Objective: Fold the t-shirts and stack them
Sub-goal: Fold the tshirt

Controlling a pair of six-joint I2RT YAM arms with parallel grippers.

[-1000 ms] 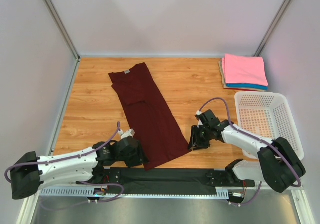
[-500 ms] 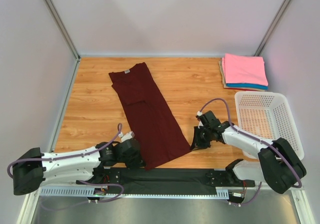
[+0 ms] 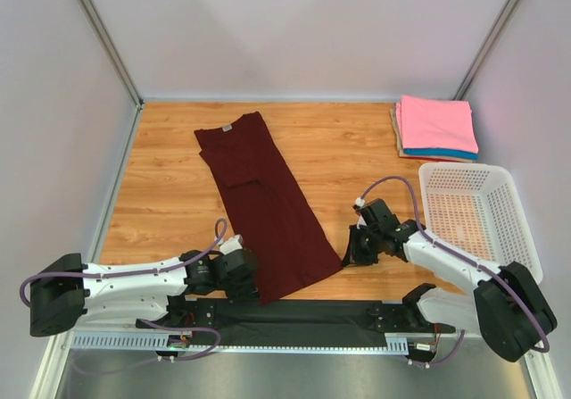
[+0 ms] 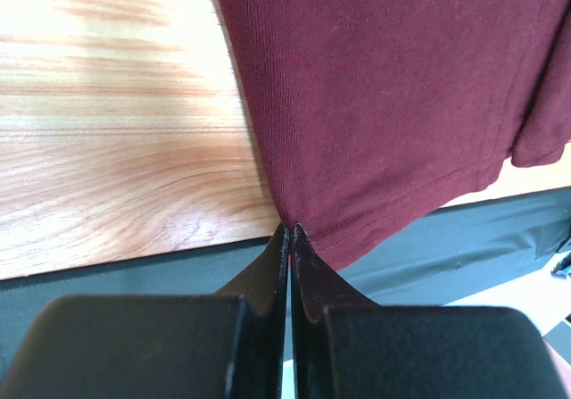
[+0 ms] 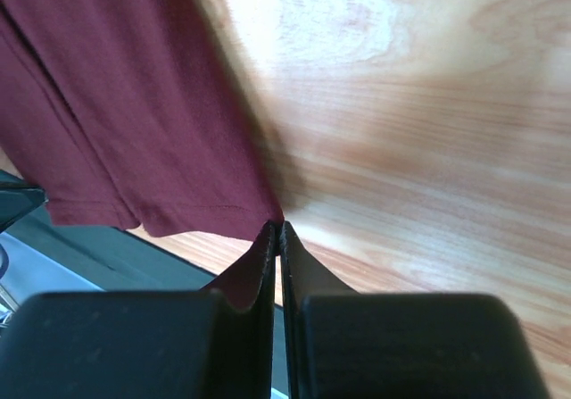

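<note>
A dark maroon t-shirt [image 3: 268,203], folded lengthwise into a long strip, lies slanted on the wooden table [image 3: 357,149], its neck label at the far end. My left gripper [image 3: 253,283] is shut on the near-left hem corner. In the left wrist view the maroon t-shirt [image 4: 393,87] runs into the left gripper's [image 4: 291,229] pinched tips. My right gripper [image 3: 348,258] is shut on the near-right hem corner. The right wrist view shows the maroon cloth [image 5: 116,104] ending at the right gripper's [image 5: 275,227] tips. Folded t-shirts, pink [image 3: 436,122] over blue [image 3: 446,153] and tan [image 3: 395,131], are stacked at the far right.
A white perforated basket [image 3: 464,167] stands at the right, just beyond my right arm. A black strip [image 3: 294,312] runs along the near table edge under the shirt's hem. Grey walls close in the left, far and right sides.
Both grippers have closed onto the hem corners of the maroon t-shirt. The left arm has slid a little to the right, and the right gripper has barely moved.
</note>
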